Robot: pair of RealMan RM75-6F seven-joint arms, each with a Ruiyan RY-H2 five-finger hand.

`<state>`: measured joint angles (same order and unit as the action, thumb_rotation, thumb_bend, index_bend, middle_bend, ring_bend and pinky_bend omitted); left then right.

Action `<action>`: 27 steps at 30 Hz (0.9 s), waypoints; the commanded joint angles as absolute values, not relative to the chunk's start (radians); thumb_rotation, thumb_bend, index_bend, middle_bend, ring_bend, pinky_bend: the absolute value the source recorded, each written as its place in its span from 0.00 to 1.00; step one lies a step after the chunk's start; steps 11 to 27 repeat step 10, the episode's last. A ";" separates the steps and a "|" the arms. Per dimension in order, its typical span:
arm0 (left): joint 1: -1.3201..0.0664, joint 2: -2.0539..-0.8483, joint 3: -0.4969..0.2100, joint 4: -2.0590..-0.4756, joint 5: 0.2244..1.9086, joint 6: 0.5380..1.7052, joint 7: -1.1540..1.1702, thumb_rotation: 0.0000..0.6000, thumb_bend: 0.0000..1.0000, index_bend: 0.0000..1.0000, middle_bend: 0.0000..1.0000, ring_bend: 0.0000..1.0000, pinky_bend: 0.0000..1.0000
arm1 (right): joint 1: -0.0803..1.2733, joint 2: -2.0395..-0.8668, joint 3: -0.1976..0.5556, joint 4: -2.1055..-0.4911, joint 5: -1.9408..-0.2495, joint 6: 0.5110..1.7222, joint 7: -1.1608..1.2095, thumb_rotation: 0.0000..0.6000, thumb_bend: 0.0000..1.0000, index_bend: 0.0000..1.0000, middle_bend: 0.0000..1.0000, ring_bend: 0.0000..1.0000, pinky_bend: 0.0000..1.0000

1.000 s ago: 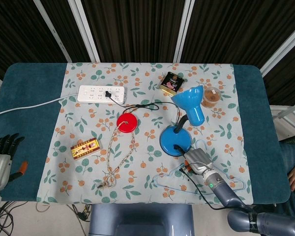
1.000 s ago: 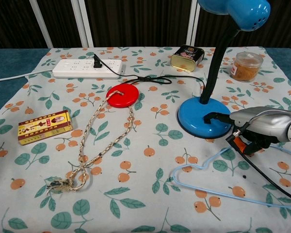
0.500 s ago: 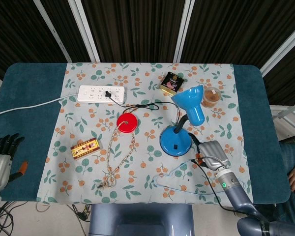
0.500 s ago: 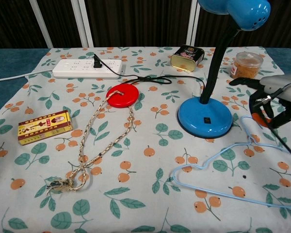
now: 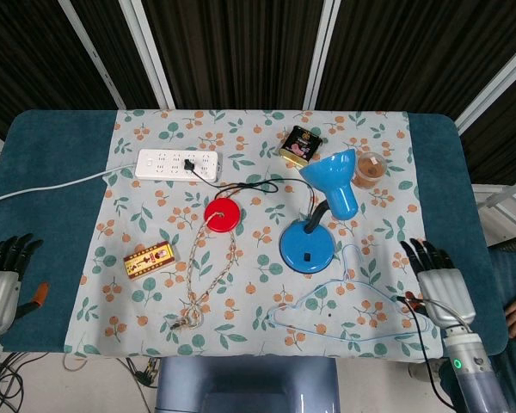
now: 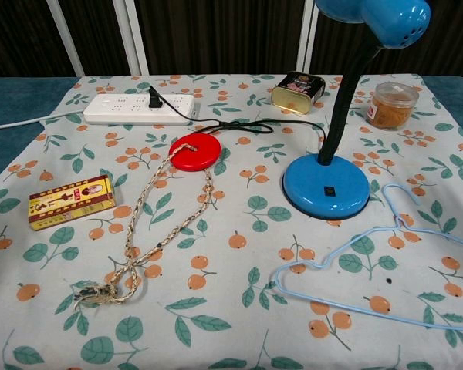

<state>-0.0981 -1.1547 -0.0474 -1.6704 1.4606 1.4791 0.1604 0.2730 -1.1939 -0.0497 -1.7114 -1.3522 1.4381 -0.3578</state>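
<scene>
At the table's right edge, the right hand [image 5: 437,277] hovers flat, fingers spread, holding nothing, just beside the pale blue hanger [image 5: 353,301], which lies untouched on the cloth near the blue lamp [image 5: 307,247]. The left hand [image 5: 2,274] rests open at the far-left edge, with open room around both.

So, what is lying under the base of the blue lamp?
The lamp base stands on the flowered tablecloth. Its black cord runs away behind it. Anything directly beneath the base is covered.
</scene>
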 commanded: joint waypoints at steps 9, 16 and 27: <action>-0.099 -1.157 -0.049 -1.665 1.460 1.479 0.170 1.00 0.36 0.14 0.07 0.06 0.10 | 0.155 -1.228 -0.044 -1.524 -1.429 1.601 -0.230 1.00 0.33 0.03 0.08 0.06 0.00; -0.100 -1.158 -0.049 -1.665 1.461 1.480 0.172 1.00 0.36 0.14 0.07 0.06 0.10 | 0.154 -1.229 -0.042 -1.519 -1.426 1.594 -0.223 1.00 0.33 0.03 0.08 0.06 0.00; -0.100 -1.158 -0.049 -1.665 1.461 1.480 0.172 1.00 0.36 0.14 0.07 0.06 0.10 | 0.154 -1.229 -0.042 -1.519 -1.426 1.594 -0.223 1.00 0.33 0.03 0.08 0.06 0.00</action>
